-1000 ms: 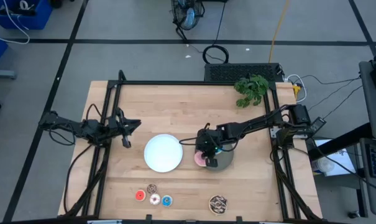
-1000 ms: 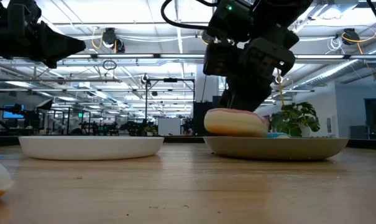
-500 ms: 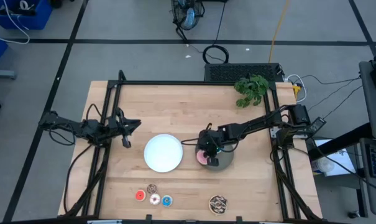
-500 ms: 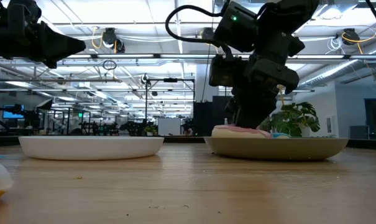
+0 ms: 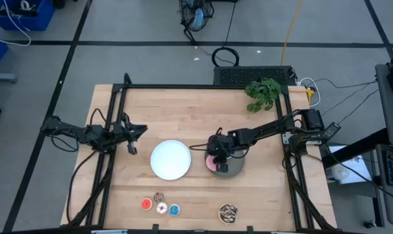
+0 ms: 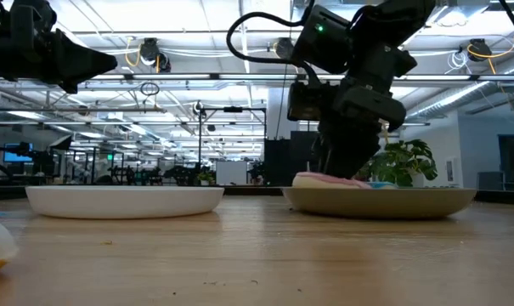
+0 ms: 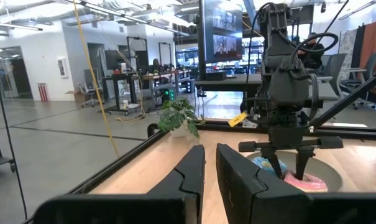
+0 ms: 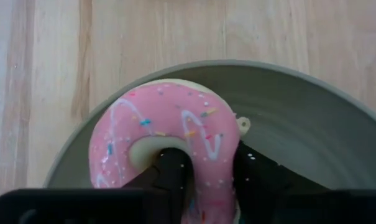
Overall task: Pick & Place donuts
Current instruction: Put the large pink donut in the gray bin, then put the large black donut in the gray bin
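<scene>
Resting lower now, the pink donut lies in the grey plate.

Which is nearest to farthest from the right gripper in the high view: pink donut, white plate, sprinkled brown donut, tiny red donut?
From the right gripper:
1. Pink donut, right at its fingers, on the grey plate.
2. White plate, to its left.
3. Sprinkled brown donut, front edge.
4. Tiny red donut, front left.
</scene>
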### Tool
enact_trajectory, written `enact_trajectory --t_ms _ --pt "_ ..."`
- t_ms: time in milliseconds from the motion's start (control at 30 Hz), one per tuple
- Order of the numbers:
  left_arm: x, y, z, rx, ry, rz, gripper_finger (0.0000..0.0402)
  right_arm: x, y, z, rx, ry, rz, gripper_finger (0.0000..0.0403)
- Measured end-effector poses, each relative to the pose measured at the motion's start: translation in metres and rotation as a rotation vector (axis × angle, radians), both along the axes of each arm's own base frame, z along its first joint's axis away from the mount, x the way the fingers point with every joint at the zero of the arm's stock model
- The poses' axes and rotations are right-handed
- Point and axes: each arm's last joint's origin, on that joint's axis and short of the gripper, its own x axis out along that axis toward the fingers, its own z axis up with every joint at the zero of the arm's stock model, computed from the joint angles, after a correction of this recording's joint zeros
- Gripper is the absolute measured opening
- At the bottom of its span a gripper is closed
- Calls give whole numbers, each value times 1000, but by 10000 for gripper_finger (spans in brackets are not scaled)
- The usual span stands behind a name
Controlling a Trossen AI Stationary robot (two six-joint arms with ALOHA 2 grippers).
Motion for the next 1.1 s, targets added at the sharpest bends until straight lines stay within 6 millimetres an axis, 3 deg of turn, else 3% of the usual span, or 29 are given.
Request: enact_trajectory --t_ms 267,567,900,1100 --pt "0 0 0 0 0 0 49 1 0 3 -1 15 -1 190" --pt "0 0 0 6 3 1 49 7 0 17 -25 37 -17 243" --pt "0 0 0 6 3 1 49 11 0 31 -26 80 -25 261" --pt "0 0 0 5 3 1 49 11 0 61 -34 179 -26 251"
